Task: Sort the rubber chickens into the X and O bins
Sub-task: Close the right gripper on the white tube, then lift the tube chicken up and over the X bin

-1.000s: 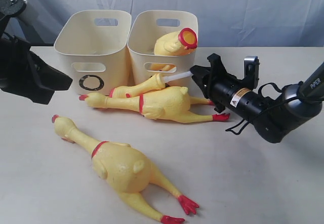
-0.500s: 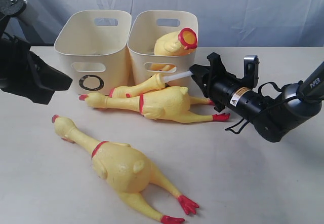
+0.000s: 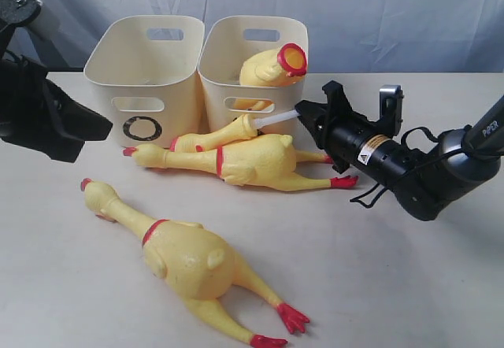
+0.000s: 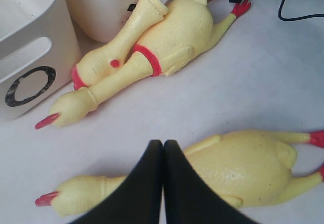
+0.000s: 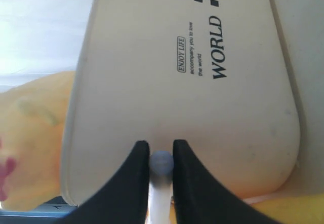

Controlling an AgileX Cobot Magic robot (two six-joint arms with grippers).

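Observation:
Two cream bins stand at the back. The left bin (image 3: 106,88) shows a black O; the right bin's (image 3: 228,68) mark is hidden. A headless chicken (image 3: 266,70) pokes out of the right bin. In front of the bins a whole chicken (image 3: 252,163) lies beside a yellow neck-shaped chicken (image 3: 213,137) with a white tube (image 3: 274,118) sticking out. My right gripper (image 3: 303,116) (image 5: 162,150) is shut on that tube. Another chicken (image 3: 185,257) (image 4: 253,163) lies near the front. My left gripper (image 4: 163,144) hovers shut above it, holding nothing.
A grey cloth backdrop hangs behind the bins. The right arm's black body and cable (image 3: 409,175) lie low over the table's right side. The right bin's wall (image 5: 152,72) stands just beyond the right fingertips.
The right jaws have closed in on the white tube. The chickens, bins and left arm have not moved.

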